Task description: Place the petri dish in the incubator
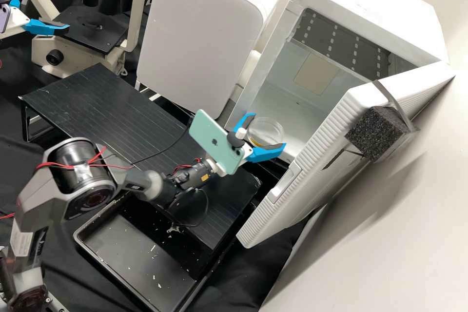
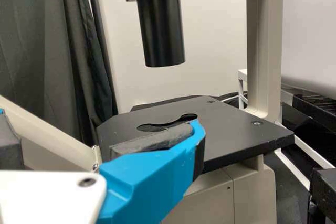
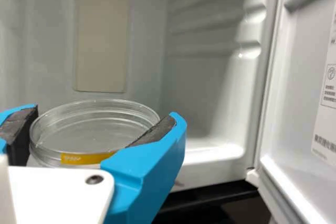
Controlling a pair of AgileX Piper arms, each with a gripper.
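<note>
Petri dish [image 1: 267, 139]: clear, round, with a yellow label on its side wall. It is pinched between the 2 blue fingers of the right gripper [image 1: 267, 131], at the open front of the white incubator [image 1: 380, 2]. Grey pads [image 3: 155, 131] bear on opposite sides of the dish, which sits about level. Whether its underside touches the incubator floor cannot be told.

Left gripper [image 1: 48, 9]: beside the microscope stage [image 1: 90, 34], jaws spread, nothing between them. Contact with the stage cannot be determined.

Incubator door [image 1: 321, 183]: standing open, with a black foam block [image 1: 375, 134] strapped to it.

Other items: a green phone [image 1: 209, 139] is mounted on the right arm behind its gripper. A black slatted platform [image 1: 92, 100] stands between the microscope and the incubator; a black tray [image 1: 124, 248] lies near it.
</note>
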